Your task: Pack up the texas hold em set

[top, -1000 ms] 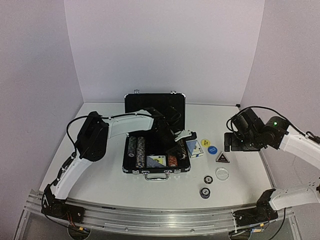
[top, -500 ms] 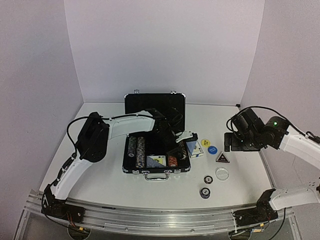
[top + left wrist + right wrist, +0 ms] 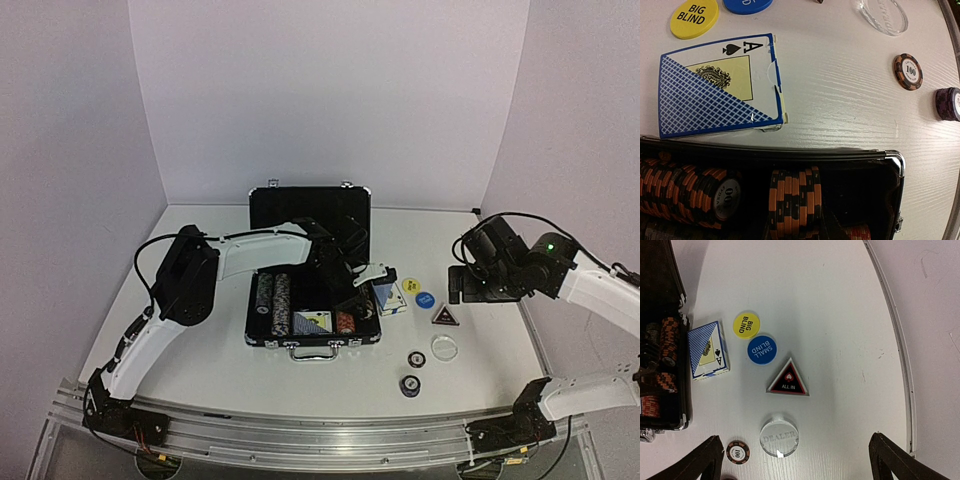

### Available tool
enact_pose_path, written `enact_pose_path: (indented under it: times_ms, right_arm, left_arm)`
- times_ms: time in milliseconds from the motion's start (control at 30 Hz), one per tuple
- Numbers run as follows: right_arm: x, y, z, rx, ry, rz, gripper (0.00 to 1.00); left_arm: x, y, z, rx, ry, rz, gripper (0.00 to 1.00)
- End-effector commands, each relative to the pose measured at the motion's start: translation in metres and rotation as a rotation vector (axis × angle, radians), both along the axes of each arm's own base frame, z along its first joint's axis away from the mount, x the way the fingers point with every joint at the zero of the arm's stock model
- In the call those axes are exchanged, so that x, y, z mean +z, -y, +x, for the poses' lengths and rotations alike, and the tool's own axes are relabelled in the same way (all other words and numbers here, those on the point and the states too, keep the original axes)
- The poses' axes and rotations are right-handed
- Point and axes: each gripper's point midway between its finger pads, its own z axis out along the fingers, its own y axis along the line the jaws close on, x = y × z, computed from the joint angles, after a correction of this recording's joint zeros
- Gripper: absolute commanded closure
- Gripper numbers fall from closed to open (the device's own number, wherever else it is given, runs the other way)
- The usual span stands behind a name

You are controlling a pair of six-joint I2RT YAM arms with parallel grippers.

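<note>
Deck (image 3: 720, 92) beside case (image 3: 790, 154) likely light, stiff, slick (pinch across long edges); left gripper (image 3: 372, 273) slightly open, right gripper (image 3: 795, 440) spread wide.

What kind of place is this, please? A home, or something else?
Probably a robot test cell: a white table boxed by plain walls, left arm and right arm on a metal rail, a poker case laid out.

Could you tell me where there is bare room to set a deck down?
Free: the table left of the briefcase, under the left arm's span, and right of the triangular button up to the table's edge. Crowded: just right of the briefcase: card deck, yellow disc, blue disc, clear disc, chip.
</note>
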Motion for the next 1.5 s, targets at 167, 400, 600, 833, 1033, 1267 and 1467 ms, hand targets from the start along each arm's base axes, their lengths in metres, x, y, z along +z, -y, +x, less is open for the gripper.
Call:
enact_pose_path:
  times_ms: [167,400,600,833,1033,1267,1467]
  right_arm:
    - [-0.003,0.002,0.001,0.002,-0.004,-0.024,0.02]
    - [-0.002,0.003,0.001,0.007,-0.001,-0.027,0.02]
    - [-0.001,0.002,0.001,0.012,0.0,-0.023,0.02]
    - [-0.001,0.0,0.001,0.019,-0.004,-0.021,0.02]
    - [-0.001,-0.001,0.001,0.023,-0.006,-0.019,0.02]
    - [-0.002,-0.002,0.001,0.027,-0.012,-0.02,0.02]
    - [-0.002,-0.003,0.002,0.029,-0.011,-0.015,0.02]
  left_arm:
    - [-0.004,0.0,0.008,0.004,0.042,0.008,0.76]
    - [-0.009,-0.001,0.004,0.0,0.057,0.036,0.65]
    - [-0.004,0.003,0.006,0.017,0.066,0.026,0.65]
    - [0.014,0.007,0.014,0.044,0.106,-0.005,0.66]
    - [0.035,0.009,0.015,0.048,0.128,-0.04,0.64]
    - [0.059,0.009,0.013,0.049,0.143,-0.074,0.53]
    - [0.086,0.01,0.011,0.046,0.16,-0.12,0.5]
